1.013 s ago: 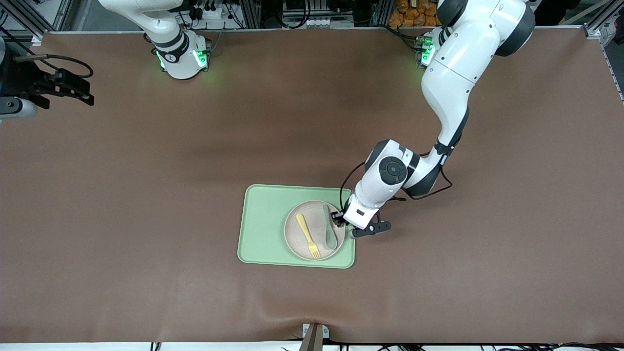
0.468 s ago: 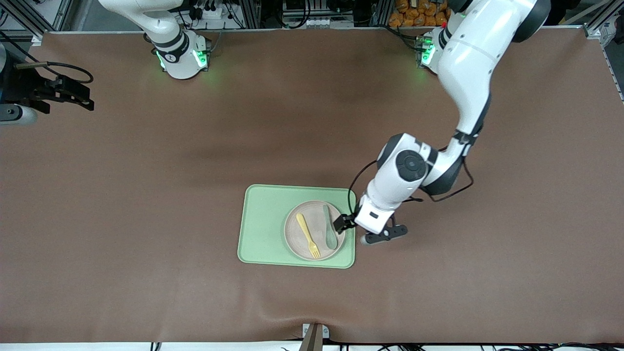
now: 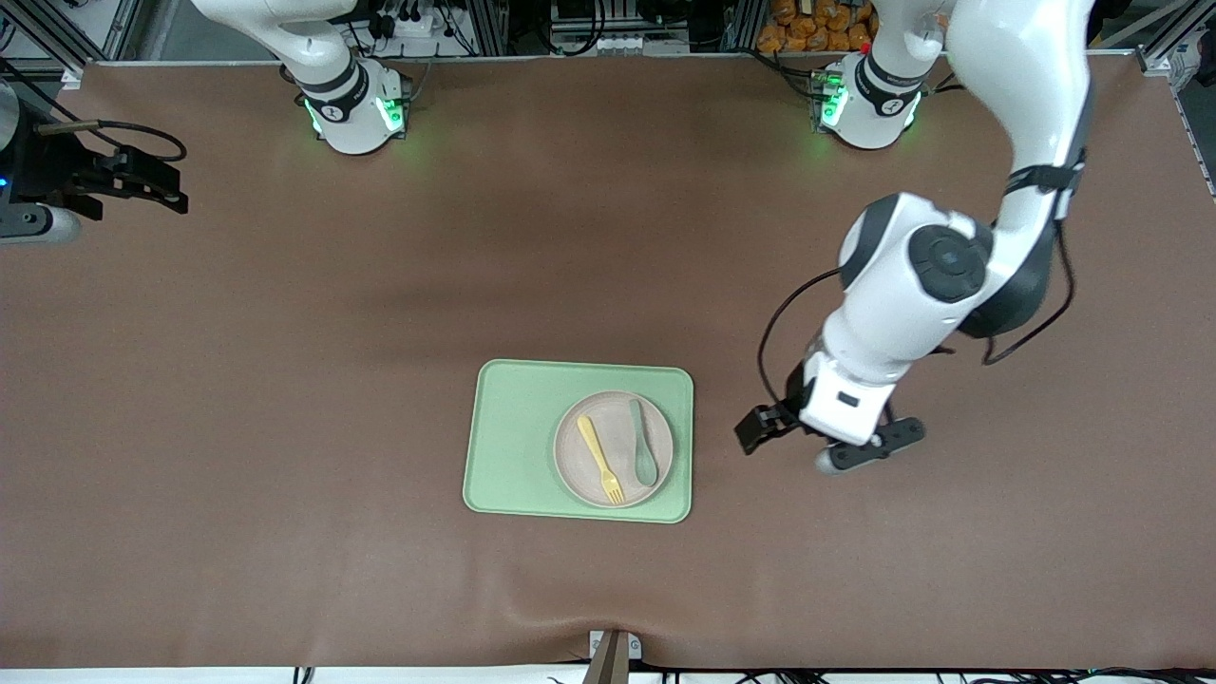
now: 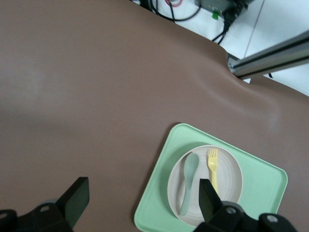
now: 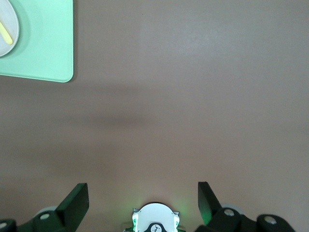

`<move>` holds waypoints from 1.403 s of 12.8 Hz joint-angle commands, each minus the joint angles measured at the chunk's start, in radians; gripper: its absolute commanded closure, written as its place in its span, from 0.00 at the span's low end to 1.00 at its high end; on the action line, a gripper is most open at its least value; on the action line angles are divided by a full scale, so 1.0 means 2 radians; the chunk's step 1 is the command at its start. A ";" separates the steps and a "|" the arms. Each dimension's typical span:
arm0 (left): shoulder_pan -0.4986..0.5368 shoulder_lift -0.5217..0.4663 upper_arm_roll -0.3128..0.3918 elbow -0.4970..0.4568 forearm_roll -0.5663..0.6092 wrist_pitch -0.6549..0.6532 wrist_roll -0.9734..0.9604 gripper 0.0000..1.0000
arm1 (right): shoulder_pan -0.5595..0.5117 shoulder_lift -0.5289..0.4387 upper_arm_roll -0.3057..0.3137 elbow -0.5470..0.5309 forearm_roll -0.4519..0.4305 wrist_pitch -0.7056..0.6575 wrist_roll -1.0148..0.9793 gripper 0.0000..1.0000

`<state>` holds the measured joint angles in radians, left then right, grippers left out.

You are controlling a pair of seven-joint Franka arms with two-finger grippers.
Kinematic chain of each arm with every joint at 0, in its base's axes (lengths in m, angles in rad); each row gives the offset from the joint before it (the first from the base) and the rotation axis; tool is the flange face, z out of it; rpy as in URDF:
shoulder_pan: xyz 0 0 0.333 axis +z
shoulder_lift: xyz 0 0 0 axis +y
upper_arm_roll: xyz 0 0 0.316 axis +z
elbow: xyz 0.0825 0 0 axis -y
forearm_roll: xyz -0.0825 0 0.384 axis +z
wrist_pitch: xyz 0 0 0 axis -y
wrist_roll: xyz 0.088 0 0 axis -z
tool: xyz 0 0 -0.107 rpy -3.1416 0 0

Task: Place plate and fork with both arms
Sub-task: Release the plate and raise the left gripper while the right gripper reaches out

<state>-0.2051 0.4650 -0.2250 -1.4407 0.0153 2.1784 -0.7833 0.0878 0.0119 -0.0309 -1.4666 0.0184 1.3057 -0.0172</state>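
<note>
**Over bare table beside the tray, the left gripper was held empty**

Over the brown table (image 3: 285, 380), toward the left arm's end and just beside the green tray (image 3: 513, 446), the left gripper (image 3: 793, 442) was held up in the air with its jaws spread wide and nothing between them. The left arm was bent sharply: its upper link was carried down from the base, the elbow was folded, and the wrist was angled down toward the tray's side. In the left wrist view the two black fingers (image 4: 72, 200) were seen well apart, with the tray, plate and cutlery below them.

The right gripper (image 3: 142, 180) was held at the table's edge at the right arm's end, where that arm waited; its jaws were likewise spread and empty, as shown by the right wrist view.

One tray was counted, with one round beige plate (image 3: 614, 448) set on it, toward the left arm's end of it. On the plate were laid one yellow fork (image 3: 600, 460) and one teal spoon (image 3: 643, 442), side by side and not touching, the fork's tines turned toward the front camera. Two arms and two grippers were seen.
</note>
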 commanded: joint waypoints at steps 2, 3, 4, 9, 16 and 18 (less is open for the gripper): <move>0.044 -0.088 0.000 -0.015 0.000 -0.092 0.034 0.00 | 0.026 0.041 -0.002 0.002 0.002 0.020 0.006 0.00; 0.061 -0.110 -0.001 -0.015 0.000 -0.119 0.056 0.00 | 0.030 0.058 -0.002 0.002 0.002 0.036 0.006 0.00; 0.074 -0.127 -0.002 -0.014 -0.004 -0.144 0.081 0.00 | 0.035 0.075 -0.002 0.004 0.002 0.046 0.006 0.00; 0.083 -0.173 0.001 -0.014 -0.001 -0.217 0.094 0.00 | 0.076 0.149 -0.001 0.005 0.033 0.104 0.006 0.00; 0.093 -0.193 -0.001 -0.017 0.000 -0.274 0.106 0.00 | 0.162 0.206 -0.001 0.025 0.041 0.230 0.006 0.00; 0.093 -0.200 0.000 -0.017 0.000 -0.292 0.116 0.00 | 0.179 0.247 -0.001 0.044 0.043 0.307 0.001 0.00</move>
<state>-0.0259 0.1041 -0.2229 -1.4484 0.0154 1.6257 -0.5811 0.4170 0.4132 -0.0245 -1.4534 0.0956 1.8392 -0.0106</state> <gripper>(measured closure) 0.000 0.000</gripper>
